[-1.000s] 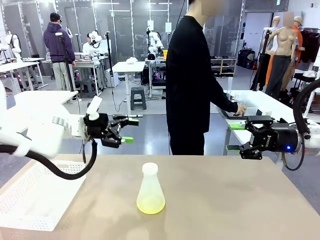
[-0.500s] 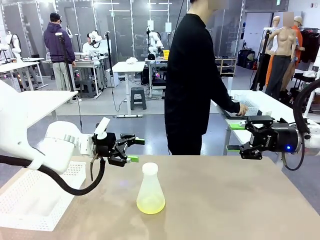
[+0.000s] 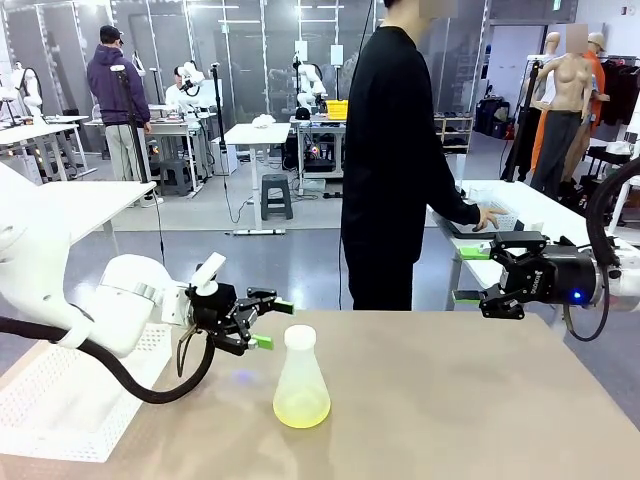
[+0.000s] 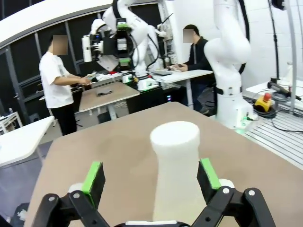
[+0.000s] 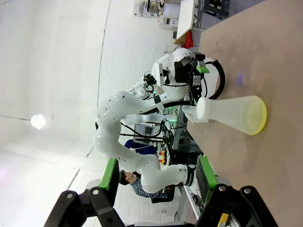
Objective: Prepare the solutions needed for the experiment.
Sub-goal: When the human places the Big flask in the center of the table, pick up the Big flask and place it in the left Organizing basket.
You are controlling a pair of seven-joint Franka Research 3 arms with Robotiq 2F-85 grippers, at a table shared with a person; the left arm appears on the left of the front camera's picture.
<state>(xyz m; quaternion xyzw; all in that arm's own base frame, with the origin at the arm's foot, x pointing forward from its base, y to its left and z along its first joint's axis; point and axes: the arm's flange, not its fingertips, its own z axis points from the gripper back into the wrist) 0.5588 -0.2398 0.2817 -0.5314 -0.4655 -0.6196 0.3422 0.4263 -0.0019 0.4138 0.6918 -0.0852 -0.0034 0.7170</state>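
- Two grippers show in the front view: the left gripper (image 3: 268,323) hangs low over the worktop (image 3: 470,400) just beside the neck of a capped plastic flask (image 3: 301,378), its jaws spread wide and holding nothing; the flask stands upright near the middle, with the solutions (image 3: 301,408) as a shallow yellow-green layer at its bottom
- Off to the right, the right gripper (image 3: 471,274) hovers above the worktop's far edge, well apart from the flask, jaws open and empty; a person in black (image 3: 395,160) stands beyond, turned to another table
- From the left wrist view, the flask's white cap and neck (image 4: 174,161) sit between the green pads (image 4: 93,176), nearer the right one, with no contact that I can make out
- From the right wrist view, the flask (image 5: 234,114) shows on the worktop with the yellow layer at its base, the left gripper (image 5: 199,67) just behind its cap
- Judged step: the reach to grasp the flask; next likely calls for centring the neck between the pads, then closing gently so the flask does not tip
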